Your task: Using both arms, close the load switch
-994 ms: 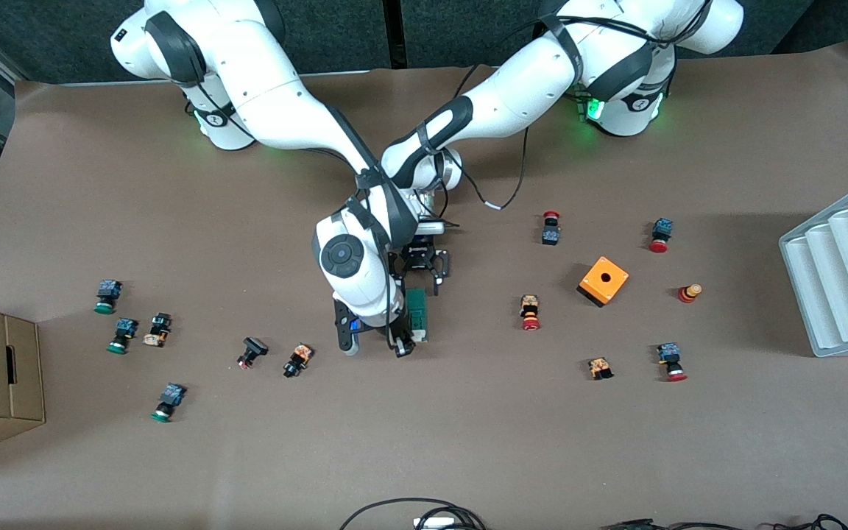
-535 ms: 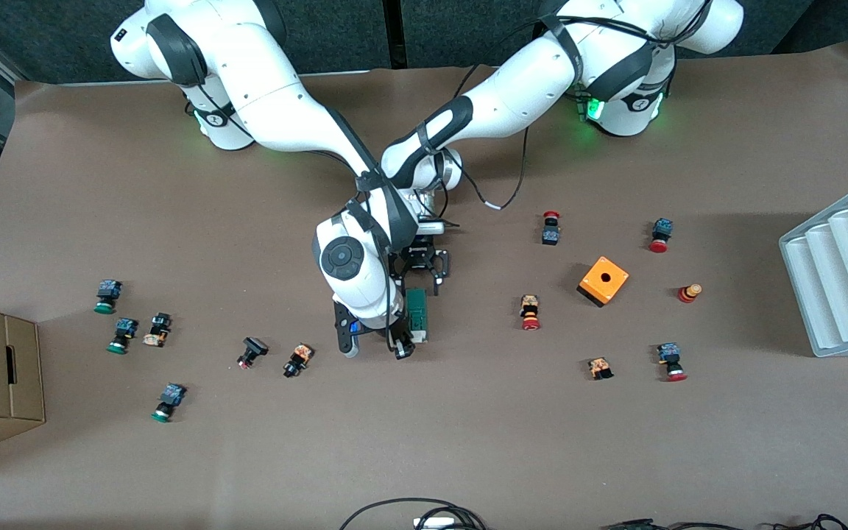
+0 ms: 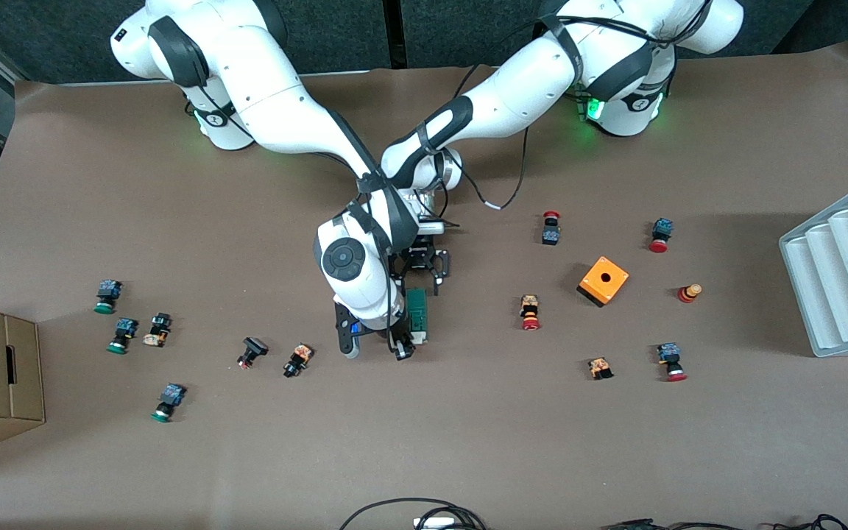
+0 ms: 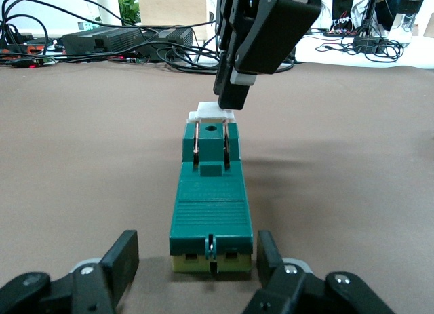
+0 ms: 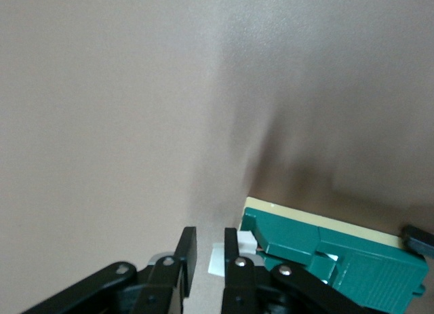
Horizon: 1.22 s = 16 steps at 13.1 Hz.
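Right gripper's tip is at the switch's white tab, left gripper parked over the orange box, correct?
No. The left gripper is not over the orange box; it flanks the load switch's other end, a finger each side, as the left wrist view shows. The right gripper's tip is at the white tab.

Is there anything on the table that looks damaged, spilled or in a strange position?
Nothing stands out. The load switch lies flat on the table, whole, its white tab under the right gripper, the left gripper at its other end. The small push buttons lie scattered on their sides, with no visible damage.
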### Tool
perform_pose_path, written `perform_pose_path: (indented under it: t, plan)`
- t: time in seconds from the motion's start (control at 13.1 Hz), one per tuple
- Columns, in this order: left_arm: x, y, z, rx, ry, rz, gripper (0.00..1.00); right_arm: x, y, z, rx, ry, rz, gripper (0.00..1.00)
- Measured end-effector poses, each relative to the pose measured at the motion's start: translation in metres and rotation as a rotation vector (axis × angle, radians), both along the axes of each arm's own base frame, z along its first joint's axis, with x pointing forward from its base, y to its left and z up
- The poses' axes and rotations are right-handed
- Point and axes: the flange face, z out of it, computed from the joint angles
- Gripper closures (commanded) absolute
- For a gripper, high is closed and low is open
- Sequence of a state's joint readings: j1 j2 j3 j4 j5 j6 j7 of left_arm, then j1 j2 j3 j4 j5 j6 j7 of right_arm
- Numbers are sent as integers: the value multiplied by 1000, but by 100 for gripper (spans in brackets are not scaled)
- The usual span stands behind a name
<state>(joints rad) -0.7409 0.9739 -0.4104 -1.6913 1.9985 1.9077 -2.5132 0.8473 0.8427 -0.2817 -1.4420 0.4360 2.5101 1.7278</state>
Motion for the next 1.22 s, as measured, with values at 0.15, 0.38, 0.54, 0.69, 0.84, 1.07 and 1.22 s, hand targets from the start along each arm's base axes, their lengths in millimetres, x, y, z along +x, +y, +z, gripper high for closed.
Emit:
perform_pose_path:
  t: [0.15, 0.38, 0.54, 0.69, 0.84, 1.07, 1.22]
  plan:
    - [0, 0, 0, 0, 0, 0, 21, 0, 1, 1, 0, 3, 2, 31]
    - [0, 0, 0, 0, 0, 0, 21, 14, -5, 22, 12, 8, -7, 0]
    - [0, 0, 0, 0, 0, 0, 21, 29, -21, 56, 19, 5, 33, 0]
    - [0, 0, 0, 0, 0, 0, 21, 38, -46, 100, 18, 15, 126, 0]
    - [0, 0, 0, 0, 0, 0, 11, 42, -81, 148, 14, 37, 264, 0]
    - [1, -2, 2, -11, 10, 22, 0, 36, -145, 213, -45, 21, 530, 0]
    - [6, -10, 12, -38, 27, 65, 0, 19, -191, 247, -112, 15, 739, 0]
